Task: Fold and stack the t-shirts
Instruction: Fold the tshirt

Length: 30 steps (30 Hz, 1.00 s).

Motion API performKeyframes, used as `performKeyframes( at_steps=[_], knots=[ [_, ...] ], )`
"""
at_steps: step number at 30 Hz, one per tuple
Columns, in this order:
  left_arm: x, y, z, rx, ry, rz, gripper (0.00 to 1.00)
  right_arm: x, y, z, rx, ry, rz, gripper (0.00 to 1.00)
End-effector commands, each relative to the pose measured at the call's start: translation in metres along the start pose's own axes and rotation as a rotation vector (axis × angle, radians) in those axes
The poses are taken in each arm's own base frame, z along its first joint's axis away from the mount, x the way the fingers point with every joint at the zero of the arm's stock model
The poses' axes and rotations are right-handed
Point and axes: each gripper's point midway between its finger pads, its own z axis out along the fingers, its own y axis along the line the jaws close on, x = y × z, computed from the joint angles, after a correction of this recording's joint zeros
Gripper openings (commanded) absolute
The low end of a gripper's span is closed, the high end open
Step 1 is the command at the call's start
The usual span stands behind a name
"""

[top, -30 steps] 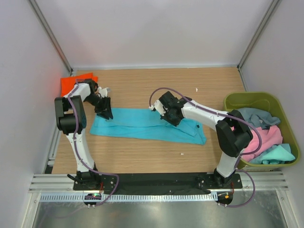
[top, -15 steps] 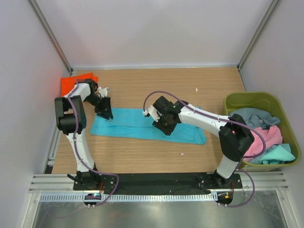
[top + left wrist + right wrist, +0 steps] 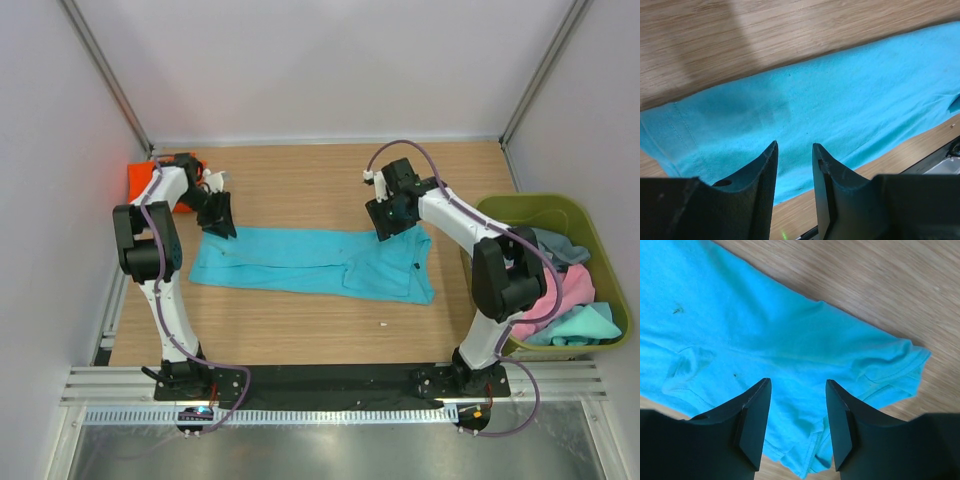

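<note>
Since a second ago the right end effector [image 3: 390, 224] is found shifted from the middle of the turquoise t-shirt [image 3: 300, 260] to that shirt's far right corner. Its fingers are now held wide apart with nothing between them. In the right wrist view only the shirt [image 3: 765, 330] and bare wood are seen past the gap [image 3: 797, 381].

At the right edge of the desk [image 3: 300, 180] an olive-green plastic bin [image 3: 525, 198] is set. Three crumpled shirts are heaped in it: a grey-blue t-shirt [image 3: 555, 250] toward the back, a pink t-shirt [image 3: 560, 295] in the middle and a teal t-shirt [image 3: 590, 325] at the near end. The heap is unchanged from the earlier frame.

The turquoise t-shirt is laid flat across the middle of the desk, and its right part is spread about as far toward the back as before. The left end effector [image 3: 219, 218] has been drawn slightly toward the back and is now placed at the shirt's far left edge. Its fingers are held narrowly apart, and in the left wrist view the shirt [image 3: 840, 100] is seen through the gap [image 3: 793, 146], with no cloth pinched there. An orange t-shirt [image 3: 140, 180] is left in the far left corner of the desk, partly hidden behind the left arm.
</note>
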Motion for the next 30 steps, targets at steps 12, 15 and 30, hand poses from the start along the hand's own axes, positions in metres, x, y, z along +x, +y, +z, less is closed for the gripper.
performKeyframes(
  at_steps=[12, 15, 30],
  knots=[
    [0.021, 0.017, 0.013, -0.064, 0.087, 0.014, 0.35, 0.003, -0.010, 0.031, -0.083, 0.060, 0.200, 0.64],
    [0.024, 0.024, 0.014, -0.099, 0.096, 0.026, 0.35, 0.016, -0.023, 0.042, -0.068, 0.104, 0.235, 0.64],
    [0.046, 0.034, 0.006, -0.255, 0.088, 0.075, 0.34, -0.117, -0.070, 0.131, -0.043, -0.052, 0.178, 0.64]
  ],
)
